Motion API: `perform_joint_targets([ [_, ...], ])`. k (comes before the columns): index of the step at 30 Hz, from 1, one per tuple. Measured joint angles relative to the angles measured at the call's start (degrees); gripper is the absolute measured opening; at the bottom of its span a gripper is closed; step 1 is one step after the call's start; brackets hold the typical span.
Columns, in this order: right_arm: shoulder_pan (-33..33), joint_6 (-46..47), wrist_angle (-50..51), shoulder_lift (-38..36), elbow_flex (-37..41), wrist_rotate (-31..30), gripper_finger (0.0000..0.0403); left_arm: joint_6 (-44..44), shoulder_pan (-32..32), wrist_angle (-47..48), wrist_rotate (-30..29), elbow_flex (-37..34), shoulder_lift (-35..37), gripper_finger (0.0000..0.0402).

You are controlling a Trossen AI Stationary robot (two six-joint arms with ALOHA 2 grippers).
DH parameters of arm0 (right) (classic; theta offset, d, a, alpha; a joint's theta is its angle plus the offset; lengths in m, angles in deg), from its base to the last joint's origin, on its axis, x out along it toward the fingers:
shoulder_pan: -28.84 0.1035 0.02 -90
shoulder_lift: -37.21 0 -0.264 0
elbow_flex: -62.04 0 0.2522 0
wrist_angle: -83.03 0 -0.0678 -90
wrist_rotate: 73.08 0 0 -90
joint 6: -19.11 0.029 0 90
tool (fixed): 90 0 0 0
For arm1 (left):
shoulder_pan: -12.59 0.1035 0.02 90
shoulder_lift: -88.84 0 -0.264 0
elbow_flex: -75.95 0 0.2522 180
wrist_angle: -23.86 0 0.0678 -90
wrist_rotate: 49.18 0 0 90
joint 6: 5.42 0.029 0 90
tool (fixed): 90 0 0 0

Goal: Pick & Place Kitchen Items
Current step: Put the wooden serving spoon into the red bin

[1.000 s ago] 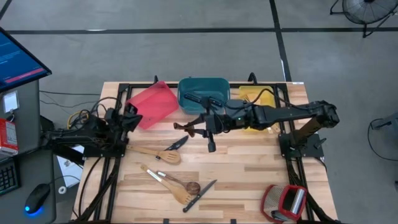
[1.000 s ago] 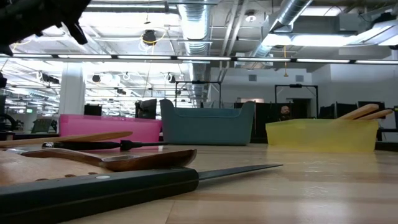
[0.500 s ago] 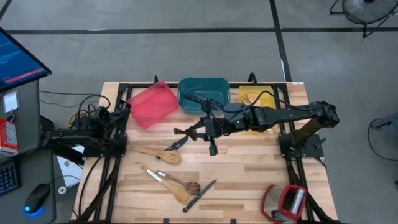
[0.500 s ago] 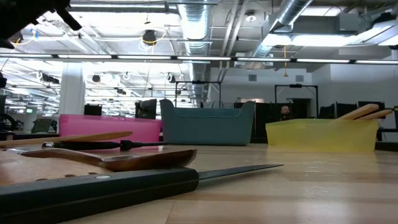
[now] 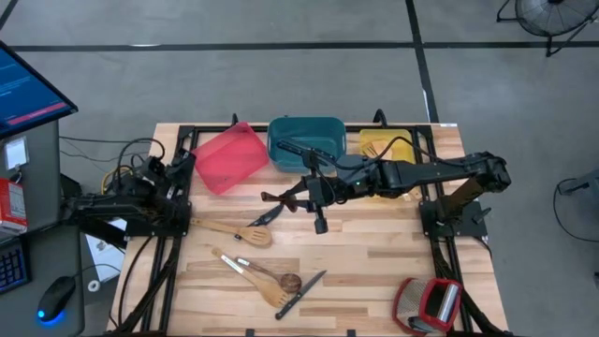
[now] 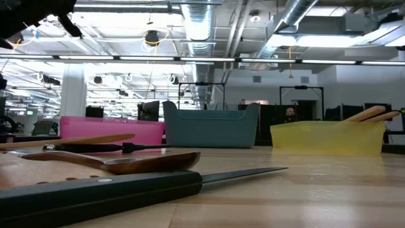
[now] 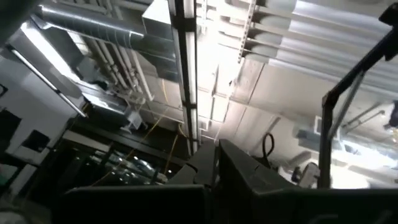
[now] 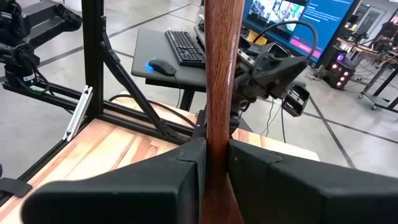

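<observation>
High view: the right claw [image 5: 304,194] hangs over the middle of the surface [image 5: 374,262], just in front of the teal tray [image 5: 305,140], pinched on a dark wooden utensil [image 5: 279,197] whose end pokes out toward the left. In the right wrist view the brown handle [image 8: 222,74] stands clamped between the two fingers [image 8: 155,180], so it looks gripped mid-shaft, probably for carrying to a tray.

The left claw [image 5: 180,167] sits pulled in at the surface's left edge beside the red tray [image 5: 229,157], closed on nothing, apparently parked out of the way; its wrist view faces the ceiling.

Still lying on the surface: a wooden spoon [image 5: 234,229] with a knife [image 5: 265,216] just beside it, and nearer the front a cluster of spatulas [image 5: 257,274] and another knife [image 5: 301,292]. The yellow tray [image 5: 384,148] already holds wooden pieces, so wooden things seem sorted there.
</observation>
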Motion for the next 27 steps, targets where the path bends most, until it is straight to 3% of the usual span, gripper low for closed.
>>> perform_joint_targets([
  [6,0.0,0.9,0.0,0.0,0.0,0.0,0.0057,0.0,0.0,0.1,5.3,2.5,-4.8,0.0038],
  [13,0.0,1.6,0.0,0.0,0.0,0.0,0.0057,5.5,0.0,0.1,11.3,8.4,-17.4,0.011],
  [21,-0.6,2.5,0.7,0.2,0.0,0.0,0.0057,10.9,0.0,0.3,11.8,14.2,-33.5,0.0191],
  [27,-3.1,7.1,3.7,0.7,0.1,-2.0,0.0057,11.0,0.0,0.4,11.8,17.8,-40.3,0.0238],
])
